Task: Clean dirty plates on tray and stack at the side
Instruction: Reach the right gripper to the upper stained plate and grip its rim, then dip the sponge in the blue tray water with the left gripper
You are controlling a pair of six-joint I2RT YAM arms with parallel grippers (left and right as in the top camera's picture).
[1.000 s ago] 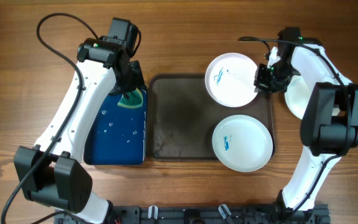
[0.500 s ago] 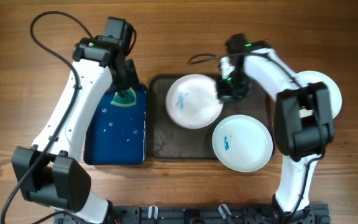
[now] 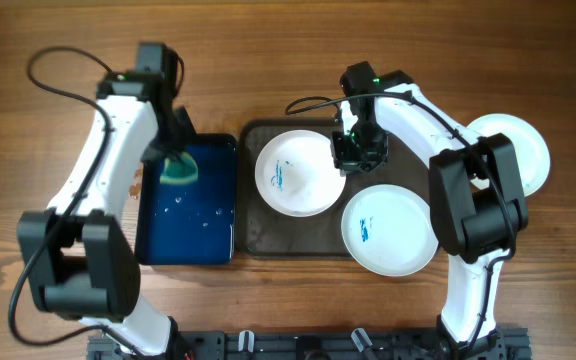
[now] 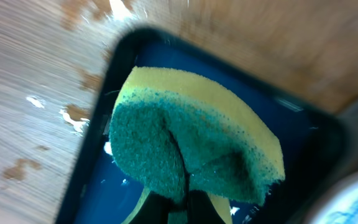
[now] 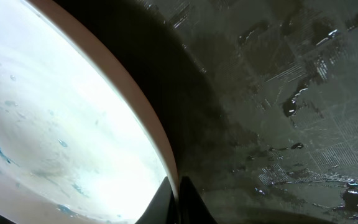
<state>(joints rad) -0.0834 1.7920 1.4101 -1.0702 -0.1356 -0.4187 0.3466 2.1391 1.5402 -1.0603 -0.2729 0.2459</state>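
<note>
Jaws on the right gripper (image 3: 359, 152) pinched the right-hand rim of a round white plate with blue-teal smears (image 3: 290, 172) in the overhead view, over the upper middle of the large dark brown-grey rectangular tray (image 3: 268, 232). A second smeared white plate (image 3: 389, 230) lay at the tray's lower right corner, and a third white plate (image 3: 518, 150) sat off the tray on the wooden counter (image 3: 298, 60) to the right, partly behind the arm. Over the top end of the smaller dark blue rectangular tray (image 3: 193, 225) hung the left gripper (image 3: 175, 160), closed on a yellow-and-green sponge (image 3: 178, 170). From the left wrist, its jaws squeezed the sponge from below so that it bowed into an arch, green scouring face toward the camera, above the blue tray's wet floor. From the right wrist, the jaws met tightly on the very edge of the plate. The shadow under the rim suggested that edge was lifted, but whether the far edge rested on the tray could not be told. I judged the plate stiff, smooth, slippery with droplets on it, and probably breakable if dropped. It looked light enough for an edge pinch, though prone to pivot. Only the rim was thin enough to take hold of, and a deeper bite across the lip would have been surer.
</note>
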